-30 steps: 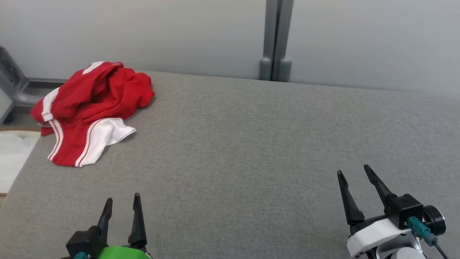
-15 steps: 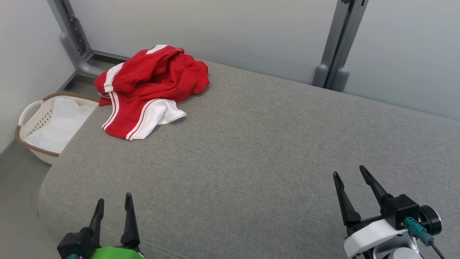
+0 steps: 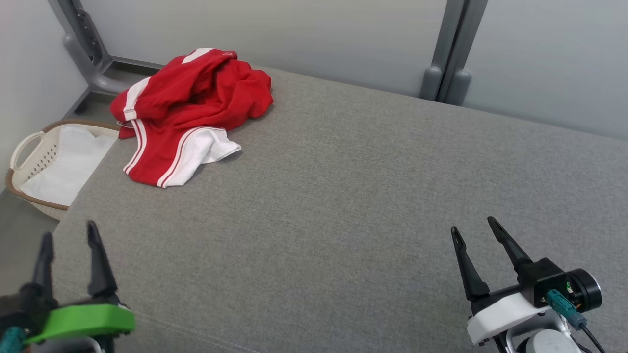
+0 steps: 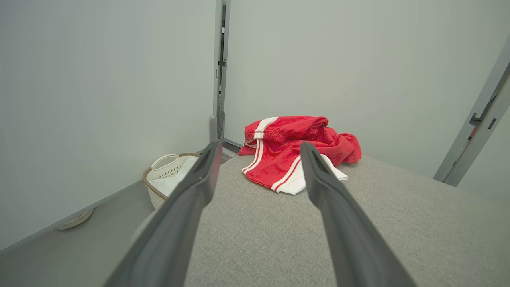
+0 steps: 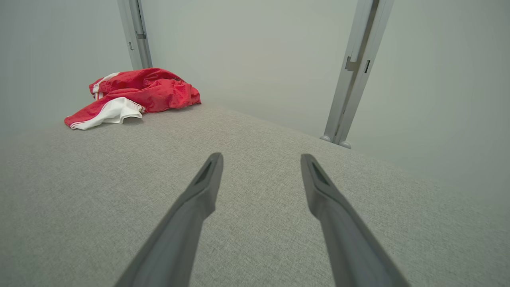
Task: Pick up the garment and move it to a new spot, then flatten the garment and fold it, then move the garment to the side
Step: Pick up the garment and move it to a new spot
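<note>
The garment (image 3: 186, 115) is red with white stripes and a white panel, lying crumpled at the far left corner of the grey padded surface (image 3: 343, 196). It also lies ahead in the left wrist view, garment (image 4: 295, 153), and far off to the left in the right wrist view, garment (image 5: 135, 95). My left gripper (image 3: 68, 235) hovers open at the near left edge of the surface, well short of the cloth, nothing between its fingers (image 4: 191, 199). Down at the near right my right gripper (image 3: 473, 225) is open and empty, with its fingers (image 5: 199, 195) pointing over bare surface.
A white laundry basket (image 3: 29, 162) with a brown rim stands on the floor beside the left edge of the surface, holding white cloth. Pale walls with grey posts (image 3: 446, 54) close the back and left sides.
The camera has swung left, bringing the basket and floor into view. My left gripper has risen and shifted toward the left edge. The garment has not moved; the right gripper has shifted a little.
</note>
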`<state>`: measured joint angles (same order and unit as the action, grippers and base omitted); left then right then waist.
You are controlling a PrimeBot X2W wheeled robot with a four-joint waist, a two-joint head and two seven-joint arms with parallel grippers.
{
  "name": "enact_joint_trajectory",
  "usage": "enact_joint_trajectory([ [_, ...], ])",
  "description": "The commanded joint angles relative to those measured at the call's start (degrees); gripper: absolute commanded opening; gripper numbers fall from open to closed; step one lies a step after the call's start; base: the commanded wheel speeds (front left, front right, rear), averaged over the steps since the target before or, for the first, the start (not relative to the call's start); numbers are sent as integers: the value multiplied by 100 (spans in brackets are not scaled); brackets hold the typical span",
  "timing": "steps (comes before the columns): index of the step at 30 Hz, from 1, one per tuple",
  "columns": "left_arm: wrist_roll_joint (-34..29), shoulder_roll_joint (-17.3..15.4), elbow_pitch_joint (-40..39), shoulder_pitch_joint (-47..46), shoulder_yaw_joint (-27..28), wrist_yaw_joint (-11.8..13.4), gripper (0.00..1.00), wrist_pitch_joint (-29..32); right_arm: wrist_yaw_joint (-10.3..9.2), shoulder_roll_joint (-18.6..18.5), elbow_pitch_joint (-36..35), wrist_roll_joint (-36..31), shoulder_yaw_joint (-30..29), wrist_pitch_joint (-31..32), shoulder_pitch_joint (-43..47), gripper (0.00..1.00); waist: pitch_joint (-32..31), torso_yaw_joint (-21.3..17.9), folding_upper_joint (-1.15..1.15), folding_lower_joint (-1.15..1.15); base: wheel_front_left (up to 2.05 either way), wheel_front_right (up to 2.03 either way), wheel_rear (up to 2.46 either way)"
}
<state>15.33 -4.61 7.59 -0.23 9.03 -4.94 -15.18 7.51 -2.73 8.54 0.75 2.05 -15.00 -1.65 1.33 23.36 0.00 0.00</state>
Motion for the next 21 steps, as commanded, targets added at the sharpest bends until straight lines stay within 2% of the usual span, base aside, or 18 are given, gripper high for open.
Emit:
enact_joint_trajectory([
  [1, -86, -165, -50, -256, 118, -54, 100, 4, -4, -28, -34, -69, 5, -28, -70, 100, 187, -166, 0, 0, 0, 0, 0],
  [6, -191, -710, -22, -1097, 335, -140, 100, 4, -4, -30, -108, -280, 48, -28, -247, 100, 491, -394, 0, 0, 0, 0, 0],
  [11, -61, -1191, 582, -2050, 308, -190, 100, 100, -5, -30, -181, -498, 75, -28, -465, 100, 945, -599, 0, 0, 0, 0, 0],
  [15, 108, -1371, 1345, -2759, 254, -214, 100, 200, -5, -28, -299, -642, 137, -28, -686, 100, 1427, -745, 0, 0, 0, 0, 0],
  [21, 456, -1440, 2547, -3566, -90, -249, 100, 333, -5, -30, -442, -950, 133, -28, -882, 100, 2054, -875, 0, 0, 0, 0, 0],
])
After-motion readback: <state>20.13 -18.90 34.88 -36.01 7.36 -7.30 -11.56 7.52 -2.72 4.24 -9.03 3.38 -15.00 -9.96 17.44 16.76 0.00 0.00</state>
